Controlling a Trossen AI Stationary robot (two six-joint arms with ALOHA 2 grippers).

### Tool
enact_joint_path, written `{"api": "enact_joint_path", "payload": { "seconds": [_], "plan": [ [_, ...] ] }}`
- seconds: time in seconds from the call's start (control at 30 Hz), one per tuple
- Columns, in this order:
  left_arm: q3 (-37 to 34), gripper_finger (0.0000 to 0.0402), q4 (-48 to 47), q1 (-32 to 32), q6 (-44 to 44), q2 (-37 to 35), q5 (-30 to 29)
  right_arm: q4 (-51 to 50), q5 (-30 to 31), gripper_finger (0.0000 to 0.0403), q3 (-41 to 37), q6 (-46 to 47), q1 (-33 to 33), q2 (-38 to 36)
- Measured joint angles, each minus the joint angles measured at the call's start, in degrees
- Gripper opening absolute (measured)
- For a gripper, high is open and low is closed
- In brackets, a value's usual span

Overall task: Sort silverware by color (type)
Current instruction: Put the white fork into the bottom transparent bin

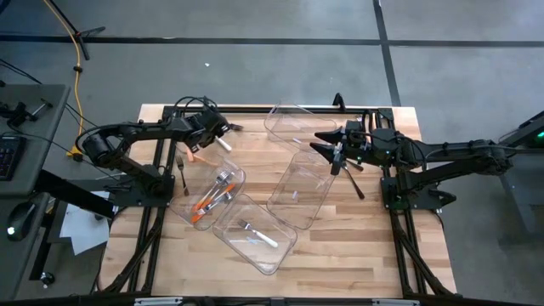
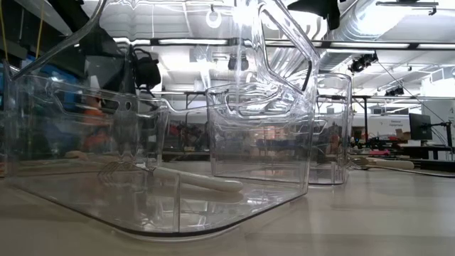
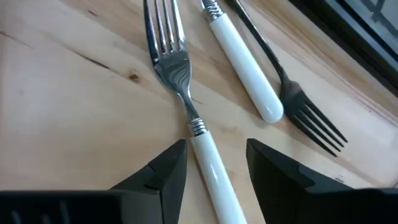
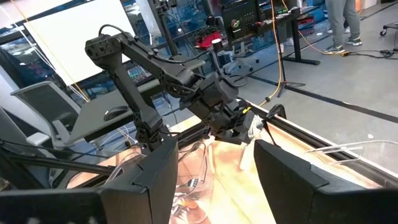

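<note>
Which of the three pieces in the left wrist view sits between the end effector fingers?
The white-handled fork: its handle runs between the left end effector fingers. The other white handle and the black fork lie off to one side.

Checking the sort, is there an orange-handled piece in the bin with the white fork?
No, the white fork lies alone in its bin.

Robotics lab, concrete floor (image 1: 255, 68), ceiling ducts (image 2: 384, 21), monitor-laden workbenches (image 4: 261, 25)
</note>
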Motion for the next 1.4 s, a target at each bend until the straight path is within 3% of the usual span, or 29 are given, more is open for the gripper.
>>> {"api": "enact_joint_path", "payload": {
  "seconds": [0.8,0.93,1.2,1.4],
  "plan": [
    [0.2,0.0155,1.2,0.2,-4.2,6.1,-0.1,0.0,0.5,0.0195,0.0,0.3,0.0,0.0],
    [0.2,0.0128,0.9,0.4,-5.0,6.1,0.4,0.0,0.5,0.0195,0.0,0.3,0.0,0.0],
    [0.1,0.0015,1.1,0.4,-1.8,6.2,0.4,0.0,0.5,0.0195,0.0,0.3,0.0,0.0],
    [0.1,0.0024,1.5,0.4,-1.4,6.2,0.3,0.0,0.5,0.0195,0.0,0.3,0.0,0.0]
  ]
}}
